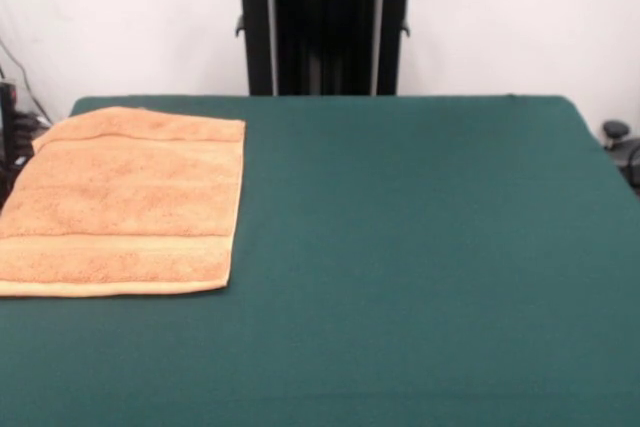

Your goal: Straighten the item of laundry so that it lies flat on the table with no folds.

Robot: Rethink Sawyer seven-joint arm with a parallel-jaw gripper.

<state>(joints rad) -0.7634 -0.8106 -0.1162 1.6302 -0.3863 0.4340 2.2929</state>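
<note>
The item of laundry (125, 202) is a light orange-tan terry towel lying spread out on the left side of the dark green table (400, 247). Its left part hangs over or reaches the table's left edge and runs out of the picture. A woven band crosses it near the front hem. The surface looks flat, with no raised folds that I can see. The gripper does not show in the front view.
Behind the table's far edge is a white wall. A few dark cables and small objects sit off the table at the far left (12, 127) and far right (618, 137).
</note>
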